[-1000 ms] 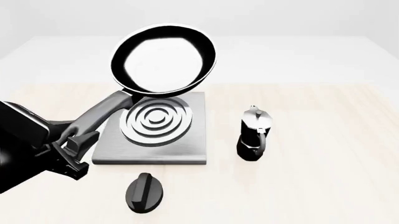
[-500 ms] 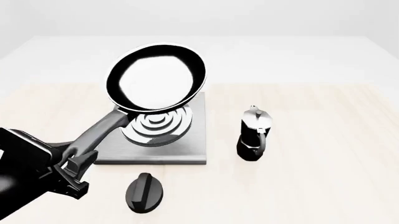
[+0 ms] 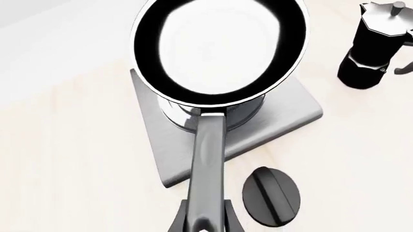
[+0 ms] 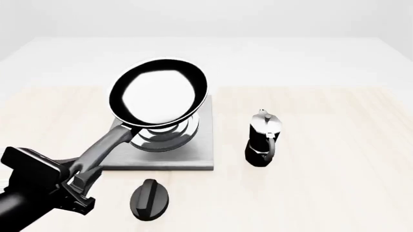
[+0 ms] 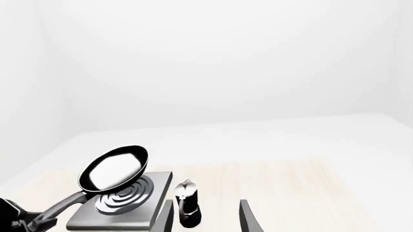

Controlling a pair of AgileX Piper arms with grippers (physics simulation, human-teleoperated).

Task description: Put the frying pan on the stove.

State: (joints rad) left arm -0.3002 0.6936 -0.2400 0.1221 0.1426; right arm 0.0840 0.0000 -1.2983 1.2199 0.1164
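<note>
Left gripper [image 4: 79, 180] is clamped on the handle end of the frying pan [image 4: 158, 94]. The pan is held tilted over the stove [image 4: 193, 152], apparently not touching its burner rings. Right gripper [image 5: 205, 215] stands apart, raised, holding nothing. 1 moka pot [image 4: 263, 138] stands right of the stove; 1 stove knob sits near the table's front edge.

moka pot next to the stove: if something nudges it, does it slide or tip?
The moka pot stands upright and looks tall for its narrow base, so a push near the lid would probably tip it. A low push likely slides it, since the table looks smooth. Its side handle puts weight off-centre, so it may turn as it moves.
</note>
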